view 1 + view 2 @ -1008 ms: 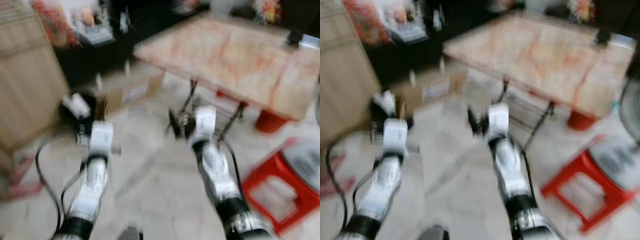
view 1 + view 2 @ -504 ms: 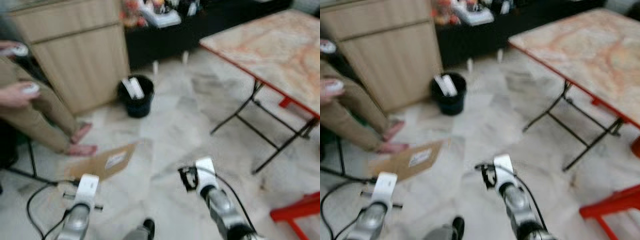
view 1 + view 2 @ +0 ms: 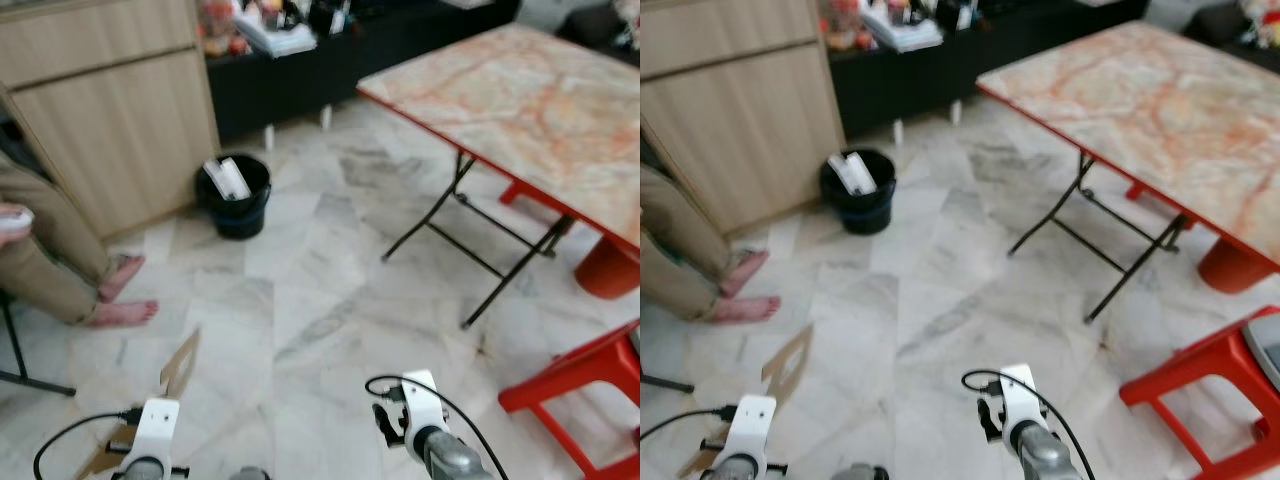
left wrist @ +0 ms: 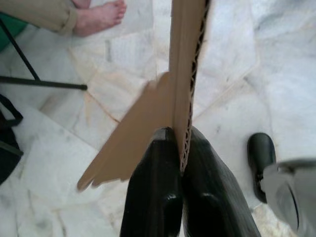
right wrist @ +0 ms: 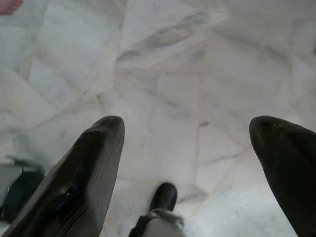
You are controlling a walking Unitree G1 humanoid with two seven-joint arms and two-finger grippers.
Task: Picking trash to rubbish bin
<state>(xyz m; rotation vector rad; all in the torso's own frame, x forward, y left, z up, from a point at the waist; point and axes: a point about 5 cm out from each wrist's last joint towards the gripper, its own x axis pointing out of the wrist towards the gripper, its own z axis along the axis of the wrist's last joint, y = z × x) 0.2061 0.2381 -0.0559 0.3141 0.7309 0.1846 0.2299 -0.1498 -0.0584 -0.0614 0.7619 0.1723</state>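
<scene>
My left gripper (image 4: 180,134) is shut on a flat piece of brown corrugated cardboard (image 4: 186,69), seen edge-on and held above the marble floor. In the left eye view the cardboard (image 3: 180,364) rises at the lower left, just above my left wrist (image 3: 150,438). The black rubbish bin (image 3: 238,216) stands well ahead by the wooden cabinet, with white trash (image 3: 228,178) sticking out of it. My right gripper (image 5: 187,136) hangs open over bare floor, its two fingers (image 5: 84,173) wide apart with nothing between them.
A person's bare feet (image 3: 122,292) and trouser legs are at the left, near the cabinet (image 3: 110,130). A folding table (image 3: 520,90) with a marble-pattern top stands on the right, a red stool (image 3: 575,385) at the lower right. Open floor lies between me and the bin.
The camera has swung, so the whole scene has shifted and sharpened. Both arms now sit lower in the picture. The cardboard has turned from flat-on to edge-on in my left gripper.
</scene>
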